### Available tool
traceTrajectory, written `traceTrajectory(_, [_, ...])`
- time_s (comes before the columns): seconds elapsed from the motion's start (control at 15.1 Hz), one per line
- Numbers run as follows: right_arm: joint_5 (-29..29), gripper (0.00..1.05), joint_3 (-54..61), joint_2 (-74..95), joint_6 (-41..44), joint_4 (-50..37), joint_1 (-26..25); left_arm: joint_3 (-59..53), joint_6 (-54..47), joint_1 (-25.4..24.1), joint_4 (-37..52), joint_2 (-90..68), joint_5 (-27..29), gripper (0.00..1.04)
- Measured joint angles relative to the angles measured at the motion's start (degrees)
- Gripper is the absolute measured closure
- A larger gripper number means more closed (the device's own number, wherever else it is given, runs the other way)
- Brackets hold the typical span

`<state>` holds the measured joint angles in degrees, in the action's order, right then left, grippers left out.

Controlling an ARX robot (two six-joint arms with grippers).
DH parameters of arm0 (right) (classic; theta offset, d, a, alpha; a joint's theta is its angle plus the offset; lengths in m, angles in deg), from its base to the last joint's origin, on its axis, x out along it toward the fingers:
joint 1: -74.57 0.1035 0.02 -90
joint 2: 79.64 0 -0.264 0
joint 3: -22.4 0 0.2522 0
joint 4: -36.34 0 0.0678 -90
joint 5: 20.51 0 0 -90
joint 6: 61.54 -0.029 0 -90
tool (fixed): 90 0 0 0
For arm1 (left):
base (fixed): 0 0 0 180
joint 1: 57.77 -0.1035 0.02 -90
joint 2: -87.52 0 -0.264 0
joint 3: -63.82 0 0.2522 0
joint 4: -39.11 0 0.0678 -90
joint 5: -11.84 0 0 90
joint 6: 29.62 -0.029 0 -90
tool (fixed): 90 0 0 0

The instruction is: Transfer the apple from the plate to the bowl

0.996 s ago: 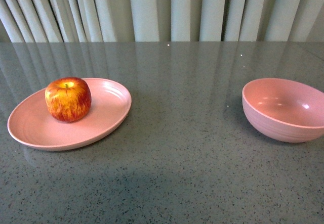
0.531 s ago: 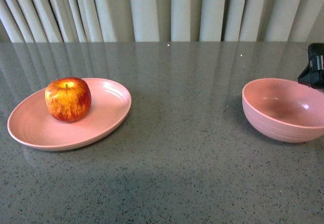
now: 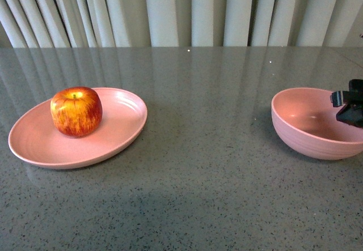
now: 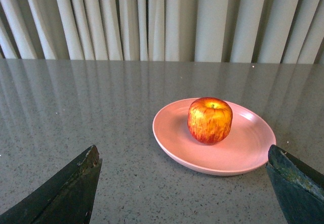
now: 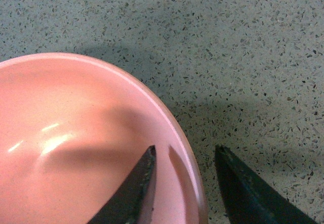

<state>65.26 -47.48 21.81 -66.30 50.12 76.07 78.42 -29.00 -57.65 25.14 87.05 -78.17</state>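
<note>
Apple (image 3: 76,111) is on the plate (image 3: 116,140), toward its 10 o'clock side, at the table's (image 3: 215,200) 9 o'clock. It's untouched. Bowl (image 3: 309,140) is well apart at 3 o'clock and empty.

Left gripper (image 4: 183,153) has its fingers spread wide, holding nothing. Apple sits straight ahead at 12 in its wrist view, with a gap to it.

Right gripper (image 3: 347,108) is at the bowl's 3 o'clock rim. Its fingers (image 5: 134,191) are clamped on the rim, one inside and one outside.

Risks, as I judge them:
- If the right arm slides sideways, the rim gets dragged and the bowl tips or skates on the glossy top.
- The right arm sits over part of the bowl mouth, so a left-arm drop could hit it.
- Apple is round and smooth. An off-centre pinch would squirt it out, and the shallow plate rim won't stop a roll.
- A nudge could make the plate slide.

The lane between plate and bowl has nothing in it. Curtain (image 3: 170,13) is behind, at 12.
</note>
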Motion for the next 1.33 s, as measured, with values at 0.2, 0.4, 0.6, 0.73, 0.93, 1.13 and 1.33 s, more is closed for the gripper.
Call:
traceTrajectory(0.2, [-0.92, 1.01, 0.0, -1.16, -1.03, 0.83, -0.07, 0.0, 0.0, 0.0, 0.0, 0.0, 0.0, 0.07])
traceTrajectory(0.4, [-2.27, 1.02, -0.48, -6.25, -1.73, 3.34, 0.5, 0.0, 0.0, -0.02, 0.0, 0.0, 0.0, 0.07])
traceTrajectory(0.6, [-2.71, 1.02, -3.43, -10.6, -2.93, 4.92, 5.35, 0.0, 0.0, 0.0, 0.0, 0.0, 0.0, 0.07])
traceTrajectory(0.73, [-2.19, 1.02, -6.51, -10.38, -3.72, 5.64, 11.06, 0.0, 0.0, 0.0, 0.0, 0.0, 0.02, 0.07])
traceTrajectory(0.93, [-0.09, 1.02, -10.27, -5.55, -5.05, 6.34, 17.73, 0.0, 0.0, -0.02, 0.0, 0.0, 0.0, 0.07])
traceTrajectory(1.13, [1.31, 1.02, -13.94, 1.07, -6.38, 7.28, 21.14, 0.0, 0.0, 0.0, 0.0, 0.0, 0.0, 0.07])
traceTrajectory(1.33, [2.14, 1.02, -15.63, 5.11, -7.28, 7.58, 21.9, 0.0, 0.0, 0.0, 0.0, 0.0, 0.02, 0.07])
